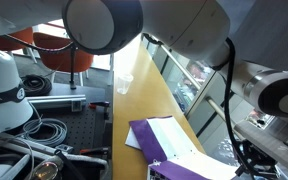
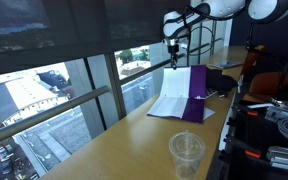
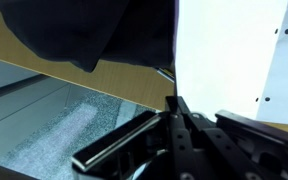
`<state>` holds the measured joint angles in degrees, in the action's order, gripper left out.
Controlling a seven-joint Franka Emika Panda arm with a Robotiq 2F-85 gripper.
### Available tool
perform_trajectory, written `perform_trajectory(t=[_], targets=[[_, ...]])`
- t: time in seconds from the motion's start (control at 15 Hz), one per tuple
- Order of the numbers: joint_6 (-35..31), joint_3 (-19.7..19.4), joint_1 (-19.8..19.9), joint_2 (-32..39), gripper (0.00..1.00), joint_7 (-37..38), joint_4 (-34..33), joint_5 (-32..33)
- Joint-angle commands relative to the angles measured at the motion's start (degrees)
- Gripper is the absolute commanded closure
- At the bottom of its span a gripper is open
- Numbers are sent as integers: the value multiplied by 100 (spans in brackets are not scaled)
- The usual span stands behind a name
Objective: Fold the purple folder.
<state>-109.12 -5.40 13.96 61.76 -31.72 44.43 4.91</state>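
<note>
The purple folder [image 2: 184,100] lies open on the wooden table [image 2: 114,145], with its white inner face toward the window and a purple flap beside it. Its far edge is raised off the table. It also shows in an exterior view [image 1: 174,140]. My gripper [image 2: 173,62] holds the folder's raised top edge. In the wrist view the fingers [image 3: 174,100] are closed together on the thin edge of the white face [image 3: 234,50].
A clear plastic cup [image 2: 186,155] stands on the near end of the table. A dark object [image 2: 222,85] lies beyond the folder. The window glass and rail [image 2: 74,90] run along the table's edge. Cables and equipment [image 1: 44,135] sit beside the table.
</note>
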Motion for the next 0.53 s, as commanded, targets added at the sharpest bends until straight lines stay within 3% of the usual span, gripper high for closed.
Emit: perform_trajectory(t=[0.0,0.47], targets=[[-479,-308,-261,-434,100,97,519,442],[-649,-347,-856,-1749,100,272,1956,719]])
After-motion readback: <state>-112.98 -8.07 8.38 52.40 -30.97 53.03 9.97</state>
